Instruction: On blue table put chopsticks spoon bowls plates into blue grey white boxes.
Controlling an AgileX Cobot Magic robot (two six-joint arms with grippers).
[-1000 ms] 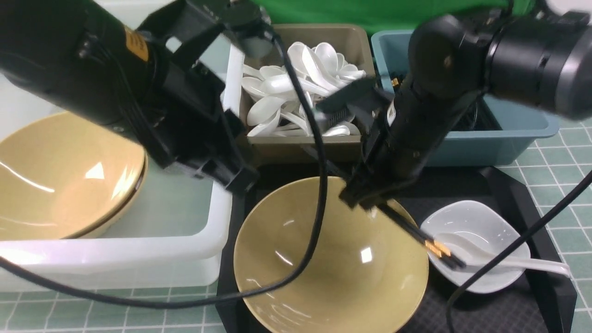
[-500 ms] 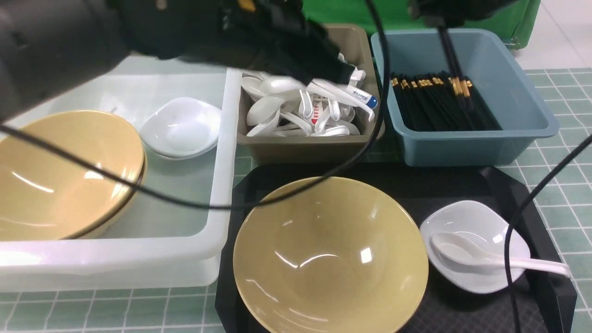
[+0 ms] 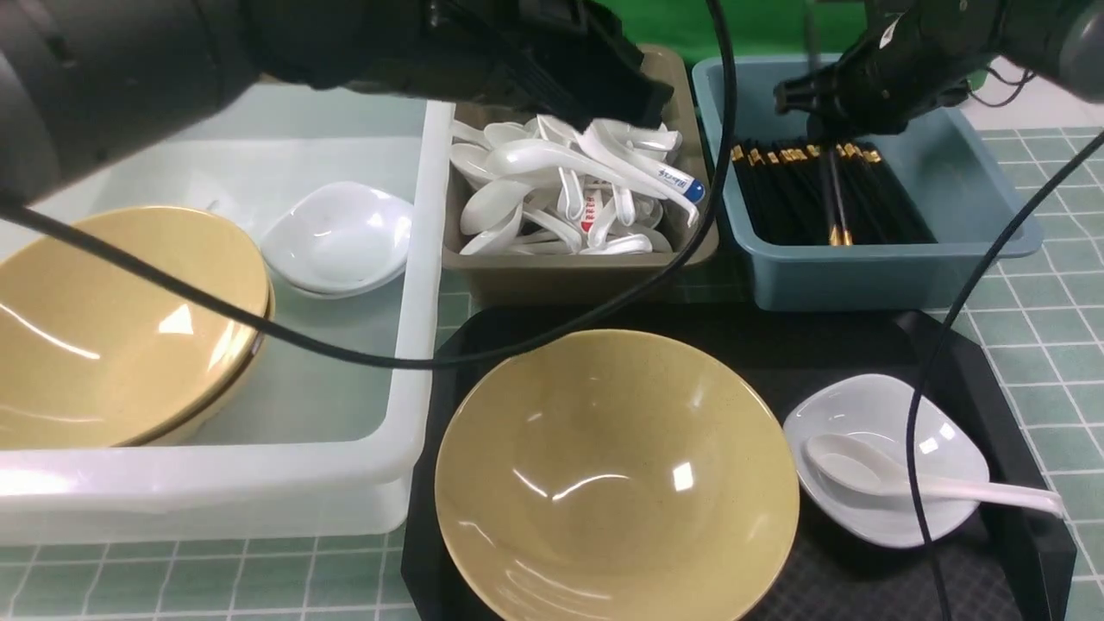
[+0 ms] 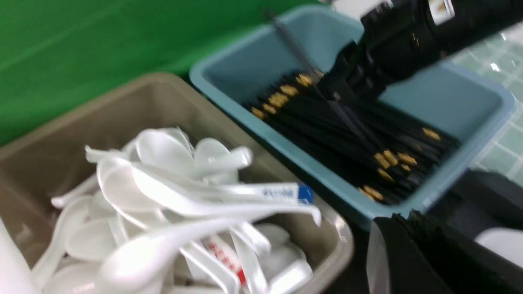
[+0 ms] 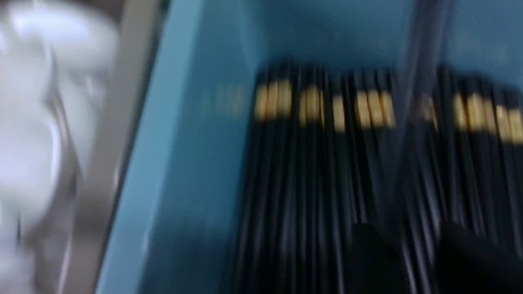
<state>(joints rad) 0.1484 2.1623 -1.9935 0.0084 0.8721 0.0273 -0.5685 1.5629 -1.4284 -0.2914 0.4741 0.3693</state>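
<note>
My right gripper (image 3: 818, 116) (image 5: 421, 253) hovers over the blue box (image 3: 862, 276), open. A pair of chopsticks (image 3: 832, 194) slants loose below it onto the pile of chopsticks (image 5: 327, 163), gold ends toward the front wall. My left gripper (image 3: 642, 90) (image 4: 402, 222) is shut and empty above the grey box (image 3: 569, 267) full of white spoons. One tan bowl (image 3: 617, 474) sits on the black tray. Beside it a white plate (image 3: 888, 414) holds the spoon (image 3: 914, 487). The white box (image 3: 259, 474) holds stacked bowls (image 3: 121, 328) and a plate (image 3: 336, 237).
The black tray (image 3: 992, 379) lies on the blue table (image 3: 1035, 302) in front of the grey and blue boxes. A spoon with blue markings and one with red markings (image 3: 673, 181) lie in the grey box. Arm cables (image 3: 345, 354) hang across the white box and over the tray's right side.
My right arm carried the chopsticks from above the tray's bowl back to the blue box, and its jaws opened. My left arm rose from the white box to above the grey box.
</note>
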